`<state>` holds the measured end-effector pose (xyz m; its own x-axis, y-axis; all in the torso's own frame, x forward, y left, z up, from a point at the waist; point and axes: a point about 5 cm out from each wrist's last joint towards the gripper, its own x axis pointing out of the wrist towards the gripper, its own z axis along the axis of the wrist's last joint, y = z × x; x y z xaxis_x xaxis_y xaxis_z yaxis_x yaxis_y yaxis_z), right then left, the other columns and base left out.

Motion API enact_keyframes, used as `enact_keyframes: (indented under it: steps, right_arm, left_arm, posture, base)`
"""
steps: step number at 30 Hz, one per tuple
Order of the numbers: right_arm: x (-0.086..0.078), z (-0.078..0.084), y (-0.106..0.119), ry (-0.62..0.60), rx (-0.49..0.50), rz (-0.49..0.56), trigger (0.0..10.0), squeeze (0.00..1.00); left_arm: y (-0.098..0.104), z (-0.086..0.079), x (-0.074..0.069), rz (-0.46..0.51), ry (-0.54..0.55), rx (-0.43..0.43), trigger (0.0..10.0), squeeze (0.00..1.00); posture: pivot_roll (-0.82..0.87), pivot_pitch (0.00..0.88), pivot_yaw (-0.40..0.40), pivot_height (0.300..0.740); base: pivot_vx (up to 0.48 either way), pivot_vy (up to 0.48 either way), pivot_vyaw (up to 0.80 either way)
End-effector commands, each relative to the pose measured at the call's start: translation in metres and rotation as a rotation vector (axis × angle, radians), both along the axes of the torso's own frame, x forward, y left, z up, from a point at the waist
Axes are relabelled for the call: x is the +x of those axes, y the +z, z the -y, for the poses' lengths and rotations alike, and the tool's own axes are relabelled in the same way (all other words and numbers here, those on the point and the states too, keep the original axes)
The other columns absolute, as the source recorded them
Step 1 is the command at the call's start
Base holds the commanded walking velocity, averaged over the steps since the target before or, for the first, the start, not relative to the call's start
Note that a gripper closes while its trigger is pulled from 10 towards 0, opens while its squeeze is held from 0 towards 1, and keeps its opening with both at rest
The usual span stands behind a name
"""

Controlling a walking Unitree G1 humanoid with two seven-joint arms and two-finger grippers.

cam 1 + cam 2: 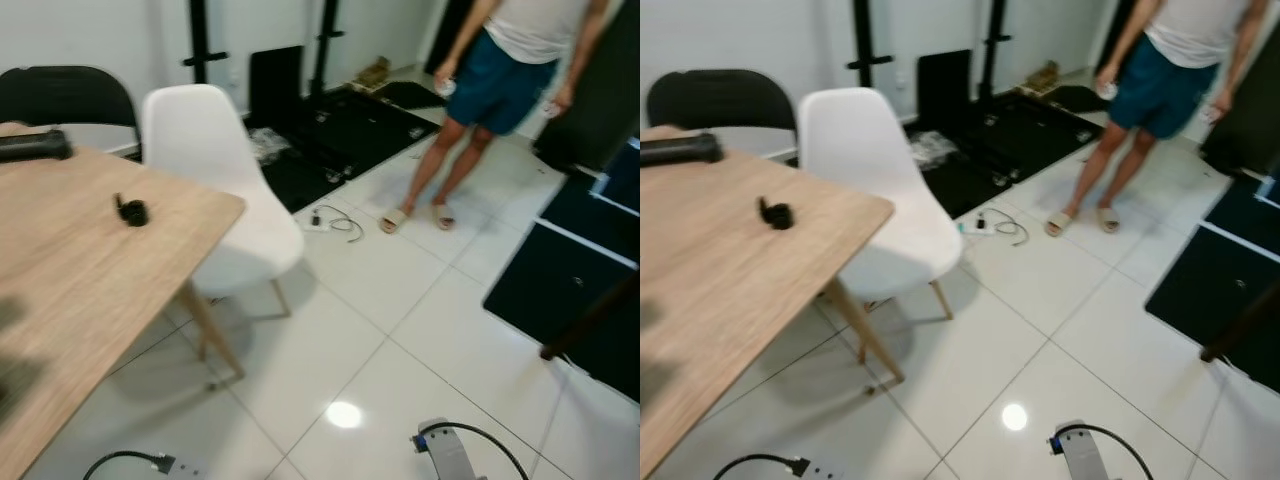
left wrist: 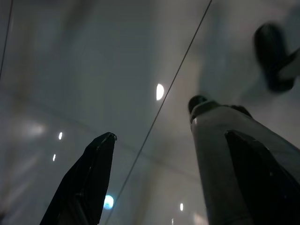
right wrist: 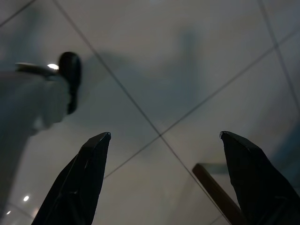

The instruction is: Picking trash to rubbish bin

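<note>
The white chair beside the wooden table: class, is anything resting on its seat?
No. In the left eye view the white chair shows a bare seat, drawn up to the wooden table.

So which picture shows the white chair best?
The right eye view: the white chair shows beside the wooden table, which hides some of its seat and legs. The left eye view shows it too, slightly closer to the left edge. The wrist views show floor tiles instead.
</note>
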<state>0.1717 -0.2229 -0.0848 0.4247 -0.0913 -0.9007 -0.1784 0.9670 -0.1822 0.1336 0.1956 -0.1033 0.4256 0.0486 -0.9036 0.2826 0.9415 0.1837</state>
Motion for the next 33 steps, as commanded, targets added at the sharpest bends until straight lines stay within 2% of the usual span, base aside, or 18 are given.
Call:
enact_keyframes:
  steps: [1,19,33]
  right_arm:
    - [-0.002,0.001,-0.001,-0.006,0.0,-0.008,10.0,0.0]
    - [-0.006,0.007,-0.001,-0.009,-0.011,-0.017,10.0,0.0]
    - [-0.009,0.005,-0.003,-0.029,0.0,-0.021,10.0,0.0]
  left_arm:
    - [-0.005,0.002,-0.014,-0.05,-0.008,-0.002,10.0,0.0]
    - [-0.007,0.012,-0.017,-0.059,0.002,-0.03,10.0,0.0]
    - [-0.007,0.009,-0.017,-0.059,-0.01,-0.019,10.0,0.0]
  posture:
    - [0.12,0.034,-0.084,0.74]
    - [0.11,0.053,-0.092,0.74]
    - [0.1,0.057,-0.079,0.74]
  base:
    - [0.0,0.0,-0.8]
    - [0.0,0.0,-0.8]
    - [0.0,0.0,-0.8]
